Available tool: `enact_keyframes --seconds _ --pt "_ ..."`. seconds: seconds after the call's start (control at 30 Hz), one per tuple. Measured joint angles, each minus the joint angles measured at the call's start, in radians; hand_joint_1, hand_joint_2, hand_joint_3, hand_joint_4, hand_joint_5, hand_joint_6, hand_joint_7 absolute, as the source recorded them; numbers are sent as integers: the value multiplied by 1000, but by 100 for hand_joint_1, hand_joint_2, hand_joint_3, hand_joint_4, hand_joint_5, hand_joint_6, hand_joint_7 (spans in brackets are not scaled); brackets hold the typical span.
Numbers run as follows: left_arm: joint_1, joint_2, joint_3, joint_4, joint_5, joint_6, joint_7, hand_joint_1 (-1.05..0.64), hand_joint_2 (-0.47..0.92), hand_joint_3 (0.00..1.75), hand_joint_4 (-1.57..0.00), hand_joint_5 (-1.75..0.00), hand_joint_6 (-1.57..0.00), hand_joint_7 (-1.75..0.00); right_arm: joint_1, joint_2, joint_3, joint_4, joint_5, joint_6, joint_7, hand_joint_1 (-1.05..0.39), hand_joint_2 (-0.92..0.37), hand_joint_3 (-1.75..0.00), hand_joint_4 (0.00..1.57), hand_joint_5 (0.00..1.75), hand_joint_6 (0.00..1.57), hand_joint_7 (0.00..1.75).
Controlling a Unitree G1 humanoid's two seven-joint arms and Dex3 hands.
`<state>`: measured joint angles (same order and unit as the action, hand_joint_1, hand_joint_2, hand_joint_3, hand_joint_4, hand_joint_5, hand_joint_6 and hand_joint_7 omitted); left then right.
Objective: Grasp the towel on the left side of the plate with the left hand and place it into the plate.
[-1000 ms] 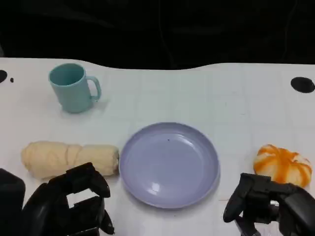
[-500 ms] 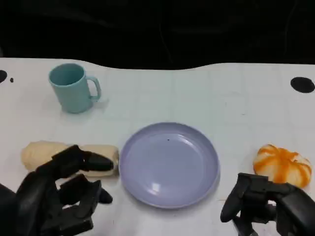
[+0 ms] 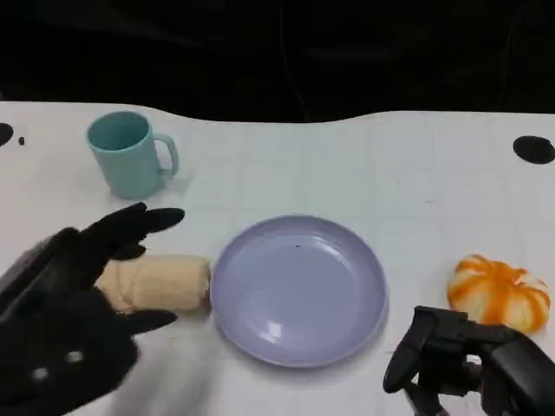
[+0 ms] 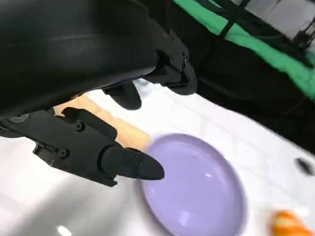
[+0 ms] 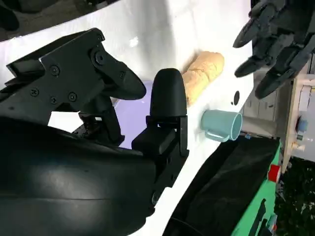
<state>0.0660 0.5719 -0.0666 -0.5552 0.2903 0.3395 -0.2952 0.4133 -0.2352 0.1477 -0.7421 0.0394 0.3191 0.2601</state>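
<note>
Cream-coloured, the rolled towel [image 3: 154,282] lies on the white table [image 3: 347,165] just left of your lavender plate [image 3: 299,289], untouched. Your left hand [image 3: 74,303] hovers over its left end with fingers [image 3: 143,219] spread and empty, reaching past its far side. Your right hand [image 3: 460,364], fingers curled on nothing, sits near the orange pumpkin [image 3: 499,292].
</note>
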Motion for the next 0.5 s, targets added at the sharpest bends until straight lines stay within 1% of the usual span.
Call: enact_keyframes --seconds 0.1,0.33,0.5 --pt "-72 31 -71 50 123 27 -27 -51 92 1 -22 -38 -30 -2 3 0 0 -3 0 0 0 -7 -56 -112 74 171 67 138" --pt "-212 38 -202 237 341 44 -45 -55 92 2 -26 -29 -30 0 7 -1 0 -15 -1 0 -2 -8 -55 -112 75 169 67 138" --pt "-275 25 -259 387 434 9 -47 -56 91 0 -30 -23 -32 -1 13 -3 -1 -17 0 0 -1 -8 -55 -113 76 169 68 137"
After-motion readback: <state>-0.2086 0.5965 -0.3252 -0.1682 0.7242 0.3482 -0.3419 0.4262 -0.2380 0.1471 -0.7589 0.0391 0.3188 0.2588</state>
